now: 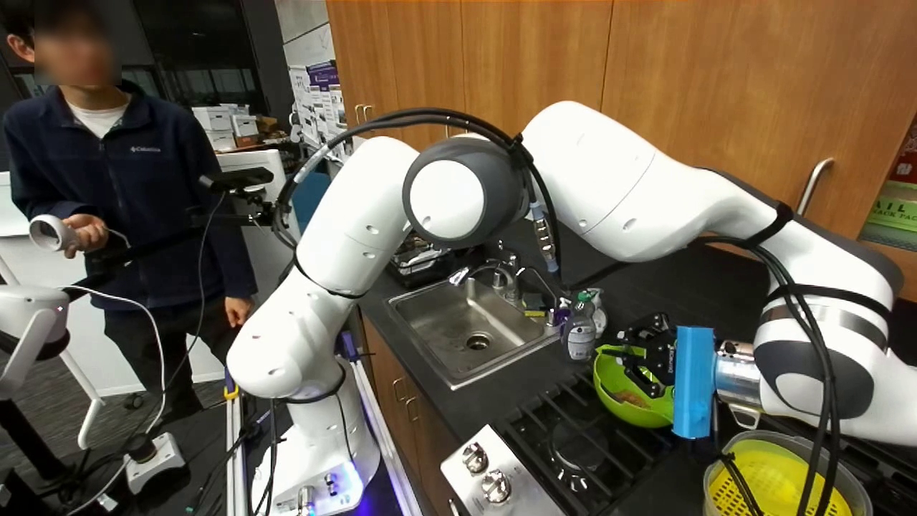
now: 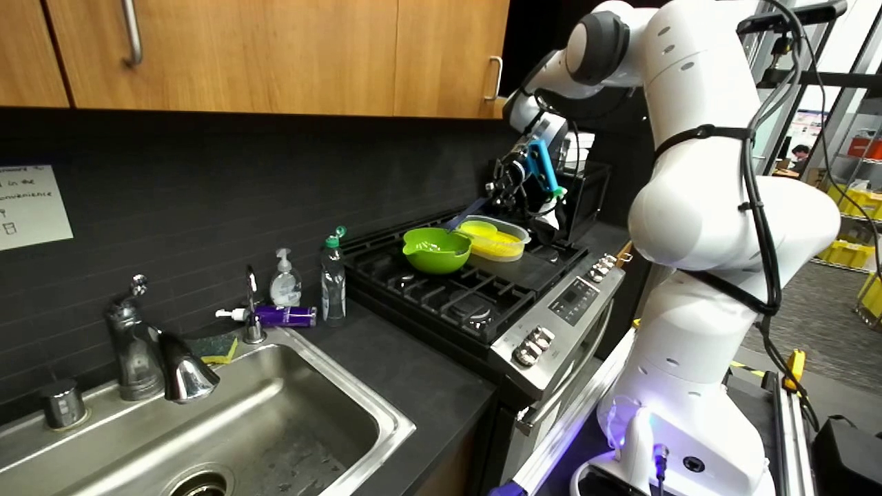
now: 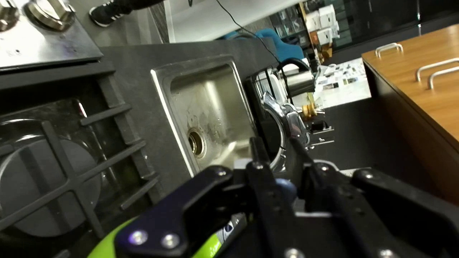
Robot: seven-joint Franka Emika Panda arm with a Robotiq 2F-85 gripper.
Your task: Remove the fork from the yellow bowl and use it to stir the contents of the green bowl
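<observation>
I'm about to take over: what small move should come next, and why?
I'd probably lower the nearly closed gripper gently before stirring: in an exterior view, a dark blue utensil slants between it and the green bowl, but no view settles whether it's held.

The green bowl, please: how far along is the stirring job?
Probably done: removal, since no fork shows in the visible part of the yellow bowl. In hand: the tool is close to the green bowl; whether it grips the bluish utensil, perhaps the fork, is unclear. Left: stirring the brown contents; nothing confirms mixing.
</observation>
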